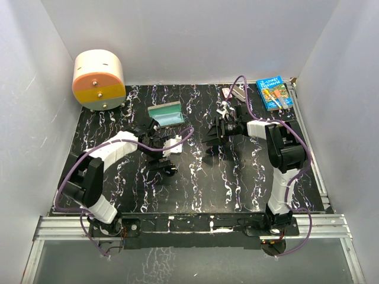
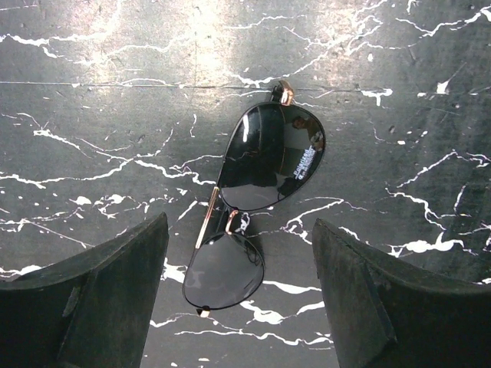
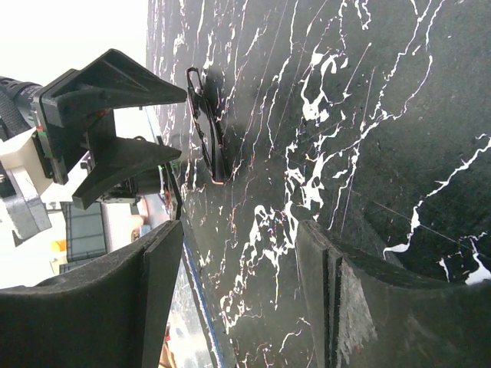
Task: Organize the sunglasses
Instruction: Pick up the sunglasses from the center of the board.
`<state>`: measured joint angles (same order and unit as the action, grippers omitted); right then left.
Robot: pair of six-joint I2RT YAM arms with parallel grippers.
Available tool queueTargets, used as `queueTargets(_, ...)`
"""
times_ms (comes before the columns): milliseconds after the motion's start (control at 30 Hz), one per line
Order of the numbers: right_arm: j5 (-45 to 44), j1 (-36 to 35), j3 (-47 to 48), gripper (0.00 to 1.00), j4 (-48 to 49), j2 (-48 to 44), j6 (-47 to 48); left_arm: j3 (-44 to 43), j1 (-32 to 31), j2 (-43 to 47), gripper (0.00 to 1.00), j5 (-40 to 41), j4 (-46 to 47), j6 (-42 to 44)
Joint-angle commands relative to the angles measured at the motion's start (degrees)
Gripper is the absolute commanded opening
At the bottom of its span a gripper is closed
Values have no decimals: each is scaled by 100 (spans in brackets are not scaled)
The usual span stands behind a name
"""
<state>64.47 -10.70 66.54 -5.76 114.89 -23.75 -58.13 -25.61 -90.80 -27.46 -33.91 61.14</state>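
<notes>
The sunglasses lie flat on the black marbled table, with dark glossy lenses and thin gold trim at the bridge and hinges. My left gripper is open just above them, one finger on each side, touching nothing. In the right wrist view the sunglasses show edge-on, beside the left gripper. My right gripper is open and empty, low over the table to the right of them. In the top view the left gripper points mostly down and the right gripper points left; the sunglasses are hard to pick out there.
The open grey-brown case with teal lining stands at the back centre. A round cream, orange and yellow container is at the back left. A blue book and small items lie at the back right.
</notes>
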Motion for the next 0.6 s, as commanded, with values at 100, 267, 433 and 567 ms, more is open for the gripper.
queueTargets(100, 156, 57, -32, 65, 356, 95, 86, -129, 11, -274, 72, -114, 96, 136)
queueTargets(267, 174, 61, -27, 64, 362, 110, 89, -278, 75, -502, 71, -110, 84, 101)
queueTargets(433, 179, 70, -27, 63, 365, 129, 90, -321, 116, -630, 70, -93, 66, 162)
queueTargets(567, 191, 68, -27, 62, 400, 160, 64, -349, 117, -671, 69, -80, 19, 202)
